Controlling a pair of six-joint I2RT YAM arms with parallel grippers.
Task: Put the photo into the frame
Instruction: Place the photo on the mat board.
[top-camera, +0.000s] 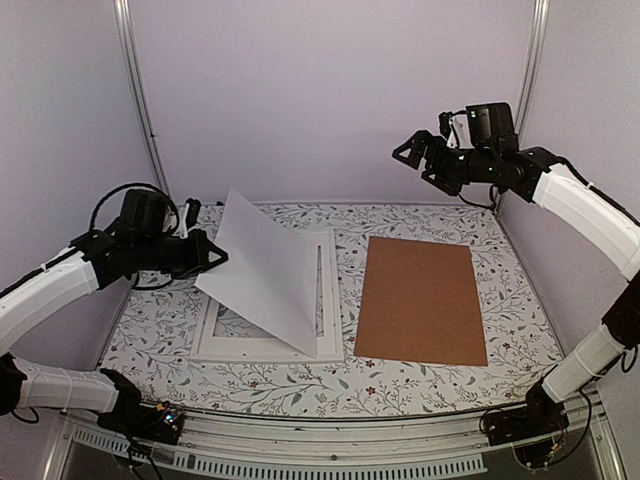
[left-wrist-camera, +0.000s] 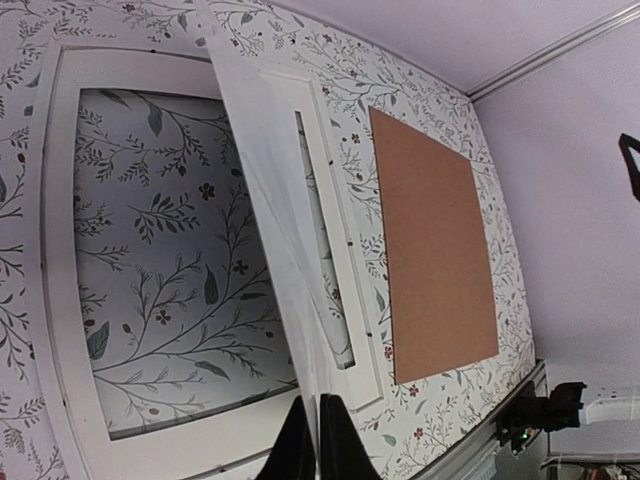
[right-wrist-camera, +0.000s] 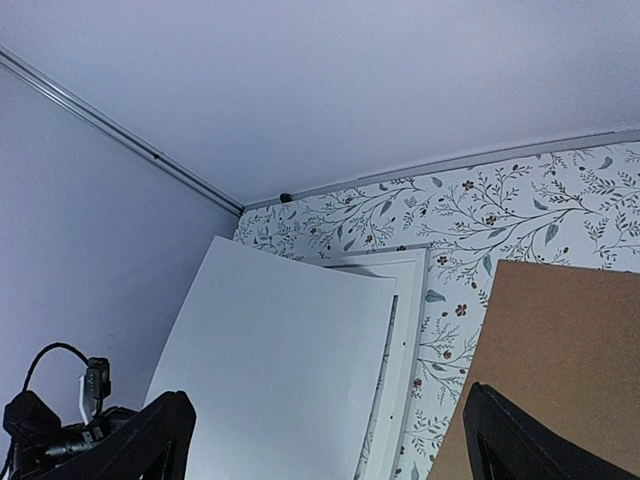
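The photo shows only its plain white back and hangs tilted over the frame, its lower right edge resting on it. My left gripper is shut on the photo's raised left edge. In the left wrist view the photo runs nearly edge-on up from the pinching gripper, with the white-bordered frame flat on the patterned table below. My right gripper hovers open, high at the back right, holding nothing. From its wrist view the photo and frame lie beyond the spread gripper.
A brown backing board lies flat on the table right of the frame, also visible as the backing board and backing board. White walls enclose the back and sides. The floral tablecloth covers the table.
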